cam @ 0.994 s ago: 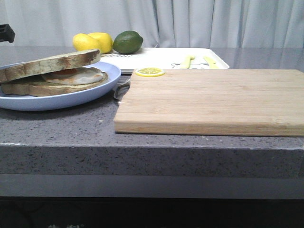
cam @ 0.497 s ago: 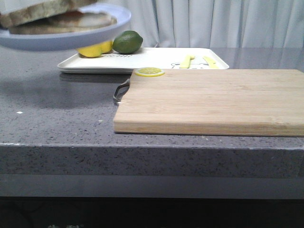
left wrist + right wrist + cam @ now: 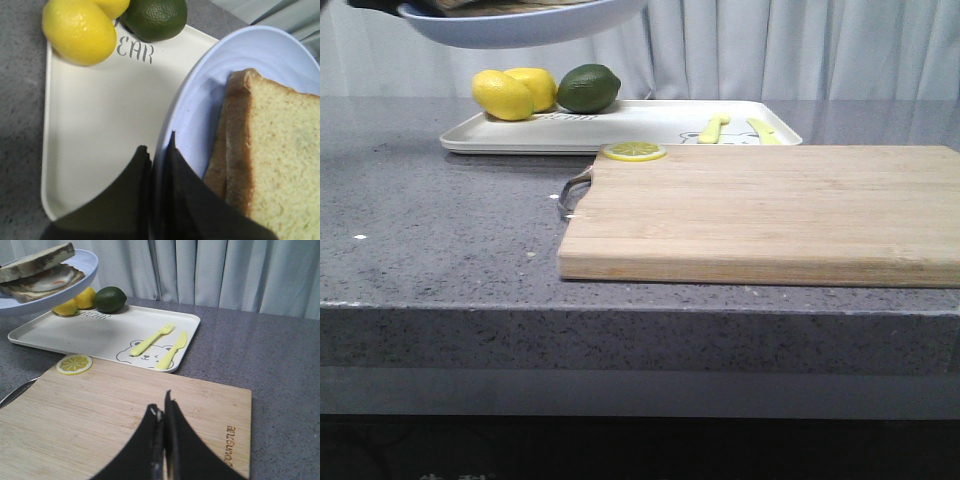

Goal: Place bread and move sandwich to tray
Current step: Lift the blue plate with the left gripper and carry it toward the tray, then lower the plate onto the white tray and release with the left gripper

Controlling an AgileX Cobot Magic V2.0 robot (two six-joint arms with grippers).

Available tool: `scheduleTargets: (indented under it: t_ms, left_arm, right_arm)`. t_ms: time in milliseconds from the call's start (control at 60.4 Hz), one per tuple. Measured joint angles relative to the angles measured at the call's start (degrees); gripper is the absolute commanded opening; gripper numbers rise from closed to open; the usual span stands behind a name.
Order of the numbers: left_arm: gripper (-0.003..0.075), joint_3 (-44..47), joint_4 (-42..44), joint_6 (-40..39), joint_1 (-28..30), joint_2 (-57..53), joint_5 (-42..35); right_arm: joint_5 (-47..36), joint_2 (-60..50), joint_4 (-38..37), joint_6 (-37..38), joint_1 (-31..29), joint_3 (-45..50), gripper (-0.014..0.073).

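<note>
While the left tool (image 3: 159, 165) pinches the pale-blue plate's (image 3: 200, 100) rim, the sandwich (image 3: 37, 270) rides on it above the white tray (image 3: 95, 332); the right tool (image 3: 164, 425), fingers together, hovers over the cutting board (image 3: 125, 415).

Matt grained wooden board (image 3: 760, 212) on speckled grey stone-look counter (image 3: 440, 230).
</note>
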Motion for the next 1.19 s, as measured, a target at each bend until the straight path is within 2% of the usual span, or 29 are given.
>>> scheduleTargets:
  t_ms: [166,331,547,1044,1126,1193]
  left_arm:
    - [-0.0020,-17.4,7.7,-8.4,-3.6,11.6,4.1]
    - [-0.0020,-32.5,9.3,-13.6,-5.4,22.6,8.1]
    - [-0.0020,-44.9,11.8,-15.8,-5.6,30.8,10.7]
    - [-0.0018,-47.3,11.4,-16.1,-5.6,35.9,10.9]
    - [0.0018,-47.4,11.2,-15.3,-5.7,36.1,10.5]
    - [0.0088,-47.4,10.8,-14.7,-5.9,36.4,9.7]
  right_arm:
    - [0.0,0.0,0.0,0.0,0.1,0.0,-0.0060]
    - [0.0,0.0,0.0,0.0,0.1,0.0,-0.0060]
    - [0.0,0.0,0.4,0.0,0.2,0.0,-0.0060]
    - [0.0,0.0,0.7,0.0,0.4,0.0,-0.0060]
    - [0.0,0.0,0.7,0.0,0.4,0.0,-0.0060]
    - [0.0,0.0,0.7,0.0,0.4,0.0,-0.0060]
